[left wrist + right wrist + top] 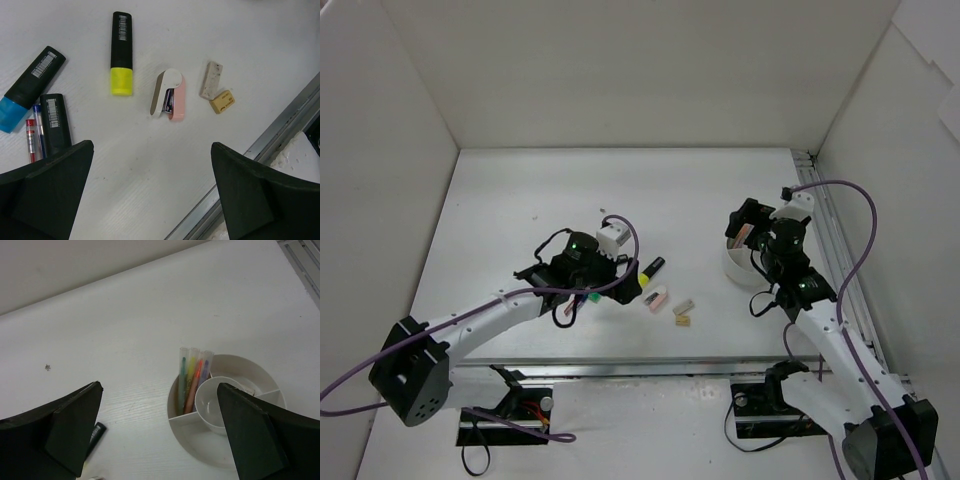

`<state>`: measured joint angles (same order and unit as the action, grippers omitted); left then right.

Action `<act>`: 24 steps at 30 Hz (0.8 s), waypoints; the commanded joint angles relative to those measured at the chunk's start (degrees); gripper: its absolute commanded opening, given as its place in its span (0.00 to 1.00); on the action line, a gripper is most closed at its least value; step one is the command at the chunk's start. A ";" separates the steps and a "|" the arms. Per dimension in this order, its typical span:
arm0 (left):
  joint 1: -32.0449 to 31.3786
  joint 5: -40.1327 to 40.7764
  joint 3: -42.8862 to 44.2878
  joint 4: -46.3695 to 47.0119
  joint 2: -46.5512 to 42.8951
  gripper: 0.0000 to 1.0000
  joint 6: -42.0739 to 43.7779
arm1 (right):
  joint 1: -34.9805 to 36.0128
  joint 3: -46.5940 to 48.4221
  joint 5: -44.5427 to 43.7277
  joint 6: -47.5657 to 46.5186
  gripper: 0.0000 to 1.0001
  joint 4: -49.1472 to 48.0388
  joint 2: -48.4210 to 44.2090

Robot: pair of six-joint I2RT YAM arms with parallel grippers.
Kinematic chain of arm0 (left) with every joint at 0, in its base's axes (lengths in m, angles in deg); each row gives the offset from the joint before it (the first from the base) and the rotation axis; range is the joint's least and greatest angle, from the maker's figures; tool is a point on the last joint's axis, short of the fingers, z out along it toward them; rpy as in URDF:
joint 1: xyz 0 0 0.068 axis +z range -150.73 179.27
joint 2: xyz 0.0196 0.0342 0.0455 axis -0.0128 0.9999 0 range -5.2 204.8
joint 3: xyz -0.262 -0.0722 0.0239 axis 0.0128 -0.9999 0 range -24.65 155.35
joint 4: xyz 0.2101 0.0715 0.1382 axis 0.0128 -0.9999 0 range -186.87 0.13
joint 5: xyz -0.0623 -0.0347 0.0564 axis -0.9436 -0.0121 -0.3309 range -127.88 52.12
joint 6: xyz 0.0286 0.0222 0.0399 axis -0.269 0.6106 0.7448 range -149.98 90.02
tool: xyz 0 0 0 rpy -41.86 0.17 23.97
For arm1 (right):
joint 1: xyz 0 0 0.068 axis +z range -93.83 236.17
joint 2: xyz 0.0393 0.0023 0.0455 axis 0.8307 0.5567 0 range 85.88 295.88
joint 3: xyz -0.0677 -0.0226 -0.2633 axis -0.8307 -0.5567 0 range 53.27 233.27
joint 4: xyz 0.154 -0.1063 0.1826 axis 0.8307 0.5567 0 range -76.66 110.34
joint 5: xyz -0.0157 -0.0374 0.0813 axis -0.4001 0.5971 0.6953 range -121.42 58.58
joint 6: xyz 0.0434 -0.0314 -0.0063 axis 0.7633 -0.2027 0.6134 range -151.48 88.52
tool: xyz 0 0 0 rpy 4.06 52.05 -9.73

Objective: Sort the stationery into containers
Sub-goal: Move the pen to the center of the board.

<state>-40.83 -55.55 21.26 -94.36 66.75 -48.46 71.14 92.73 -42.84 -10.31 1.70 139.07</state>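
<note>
**Stationery loose at mid-table, tub off toward 3 o'clock**

Stationery lies scattered on the white table [520, 200]. In the left wrist view a yellow-ended highlighter [121, 52] lies at 12 o'clock, its yellow end nearer the camera. At 9 o'clock a blue-ended highlighter [31, 87] lies aslant. Near it is a third black highlighter [56, 122], whose coloured end is hidden behind a finger. A red pen [31, 140] and a blue pen [39, 127] lie side by side between those two. Near the centre of the view sits a small pink and white stapler. At 2 o'clock from it, a grey eraser [211, 80] and a tan eraser [222, 101] lie close together, almost touching at one corner.

The left gripper [152, 190] hangs above the table at 6 o'clock of these items. Its fingers are spread wide and grip none of them.

In the top view the white round tub [735, 268] stands toward 3 o'clock on the table, well apart from the loose items. The right wrist view shows it split into compartments, with a smaller white cup [215, 405] at its middle. The compartment at 9 o'clock of the cup holds several clear-capped pens [192, 377], leaning side by side.

The right gripper [160, 432] hangs above the table with its fingers set wide apart, clamped on nothing. In its own view the tub lies at 4 o'clock, partly behind one finger.
</note>
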 commanded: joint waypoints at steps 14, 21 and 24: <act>3.97 13.89 11.75 -11.41 6.45 1.00 -7.53 | -0.20 0.44 4.83 0.19 0.98 6.80 -4.41; 7.83 15.38 5.70 -16.15 4.01 1.00 -16.04 | -0.11 0.70 5.71 -0.16 0.98 6.98 -4.41; 11.43 16.18 -0.09 -18.27 -0.30 1.00 -20.61 | -0.20 0.88 5.53 -0.34 0.98 6.89 -3.97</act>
<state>-32.02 -41.37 24.70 -108.35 71.51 -62.43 71.16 92.69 -37.85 -10.33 11.05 135.05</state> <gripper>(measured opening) 0.996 0.979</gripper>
